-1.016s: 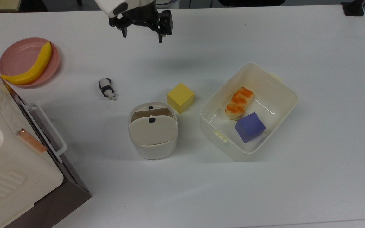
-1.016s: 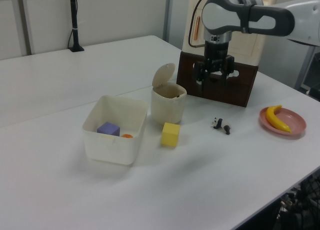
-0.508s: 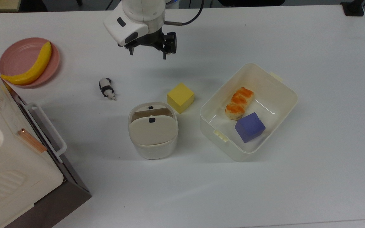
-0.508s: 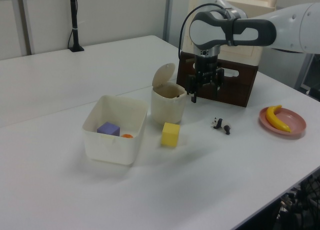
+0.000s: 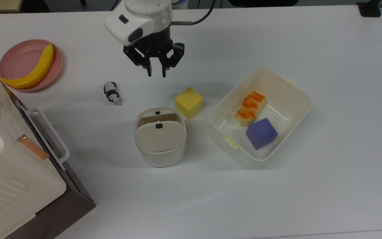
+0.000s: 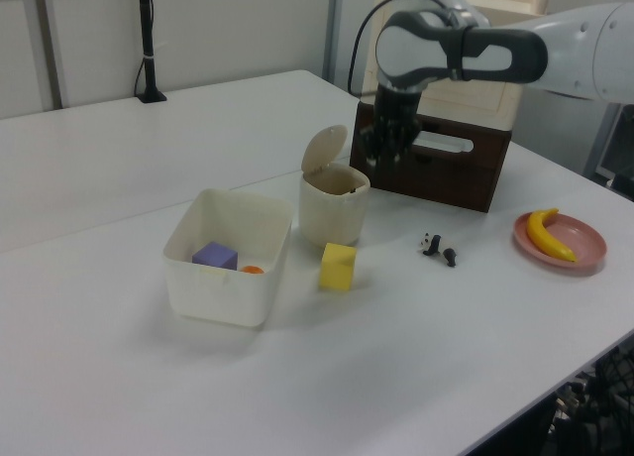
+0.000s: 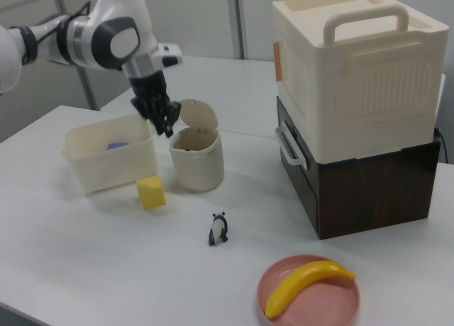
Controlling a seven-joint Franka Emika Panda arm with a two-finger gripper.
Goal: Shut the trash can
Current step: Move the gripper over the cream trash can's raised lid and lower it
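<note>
Top view shows the trash can (image 5: 160, 136) at mid-table with its lid (image 5: 158, 135) up on the hinge, so nothing of the closing done yet. Gripper (image 5: 156, 71) hangs above bare table beyond the can's open mouth, well apart from it, clear of the lid, fingers (image 5: 149, 70) drawn close with only a slim gap and pinching nothing. Left to do, by my reckoning: reach the raised lid, push it down over the rim, likely until the small black button (image 5: 159, 125) meets its catch. Can reads as smooth cream-white plastic, rounded-square in outline, slightly glossy; lid a flatter matte beige, standing tilted back in the left view (image 6: 324, 150) and the right view (image 7: 199, 115). Just beside the can, toward the gripper's side, sits a yellow cube (image 5: 189, 102), sharp-edged, dull surface. On the can's far side from the big cream appliance (image 5: 5, 172) stands a larger cream tub (image 5: 295, 89), thin-walled, translucent, holding a purple block (image 5: 261, 133) and an orange-glazed pastry (image 5: 250, 108). Near the can, on the appliance side, lies a small panda figure (image 5: 112, 93); further off, a pink plate (image 5: 17, 61) with a banana (image 5: 33, 71), smooth and curved.
</note>
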